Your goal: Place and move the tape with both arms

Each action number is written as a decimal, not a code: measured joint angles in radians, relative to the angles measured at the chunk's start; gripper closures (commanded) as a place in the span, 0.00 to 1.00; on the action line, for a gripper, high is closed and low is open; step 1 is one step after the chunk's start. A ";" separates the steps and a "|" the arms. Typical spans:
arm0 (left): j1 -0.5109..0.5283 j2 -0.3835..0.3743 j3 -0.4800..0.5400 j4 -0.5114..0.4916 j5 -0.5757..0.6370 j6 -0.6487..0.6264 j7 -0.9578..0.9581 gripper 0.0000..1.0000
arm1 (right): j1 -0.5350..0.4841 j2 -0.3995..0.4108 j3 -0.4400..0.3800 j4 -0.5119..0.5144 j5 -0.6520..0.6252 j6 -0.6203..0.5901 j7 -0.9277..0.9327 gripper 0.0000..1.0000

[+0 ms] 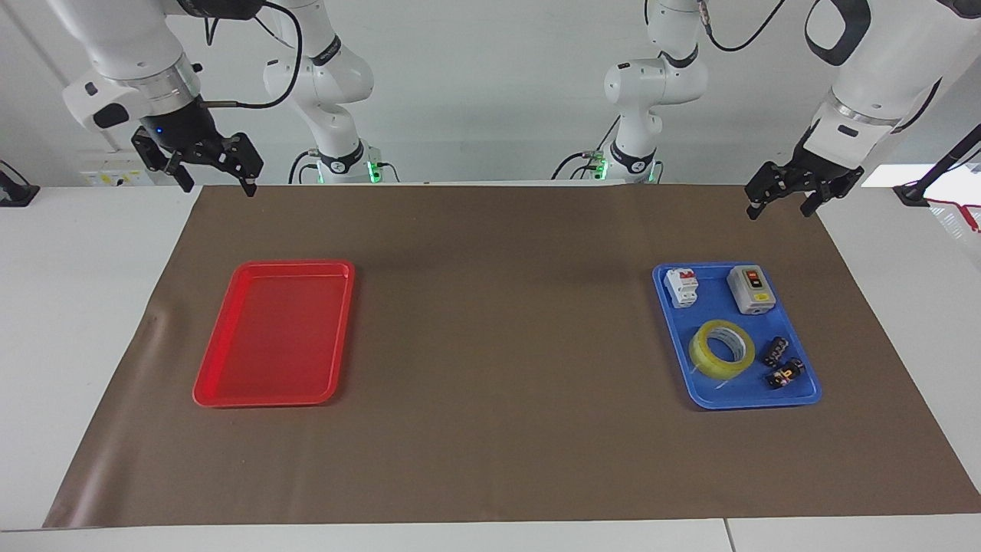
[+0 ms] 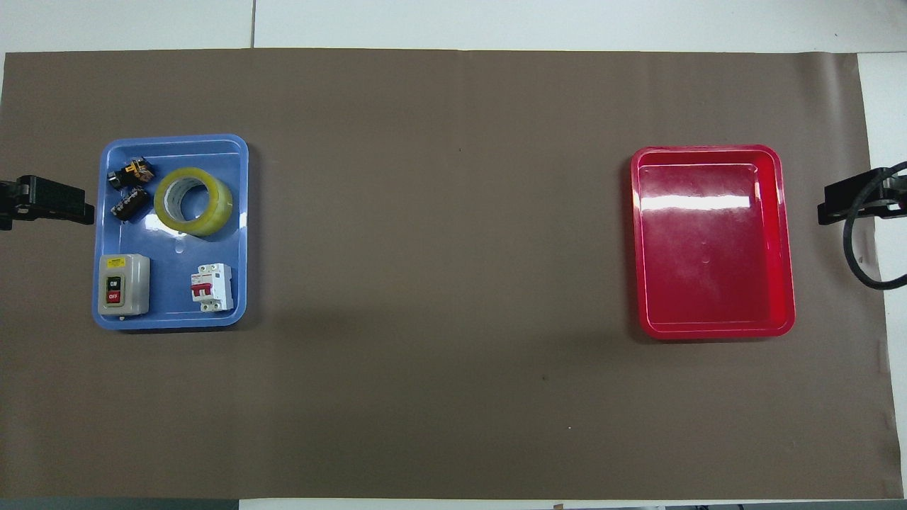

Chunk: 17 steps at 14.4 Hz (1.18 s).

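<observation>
Two trays on the brown-covered surface (image 1: 490,460): tape (image 1: 721,349) lying flat in the blue tray (image 1: 802,399) among switchgear, red tray (image 1: 230,395) empty, presumably its destination; left end effector (image 1: 780,201) and right end effector (image 1: 216,170), both open, raised, holding nothing.

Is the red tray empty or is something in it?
Empty: the red tray shows only its bare glossy floor in both views; the tape lies in the blue tray.

Robotics lab: two white arms (image 1: 326,84), brown mat (image 1: 498,345) on table.

White wall (image 1: 490,92) — white table (image 1: 92,307)
</observation>
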 measured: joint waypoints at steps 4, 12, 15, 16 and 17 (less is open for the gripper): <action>0.001 0.009 0.001 -0.020 0.000 0.070 0.000 0.00 | 0.000 0.000 0.000 0.000 0.000 0.000 0.000 0.00; 0.001 0.239 0.002 -0.087 0.001 0.416 0.003 0.00 | 0.000 0.000 0.000 0.000 0.000 0.000 0.000 0.00; 0.002 0.305 0.003 -0.140 0.005 0.559 0.015 0.00 | 0.000 0.000 0.000 0.000 0.000 0.000 0.000 0.00; 0.003 0.318 0.004 -0.165 0.005 0.607 0.021 0.00 | 0.000 0.000 0.000 0.000 0.000 0.000 0.000 0.00; 0.006 0.327 0.005 -0.193 0.006 0.654 0.032 0.00 | 0.000 0.000 0.000 0.000 0.000 0.000 0.000 0.00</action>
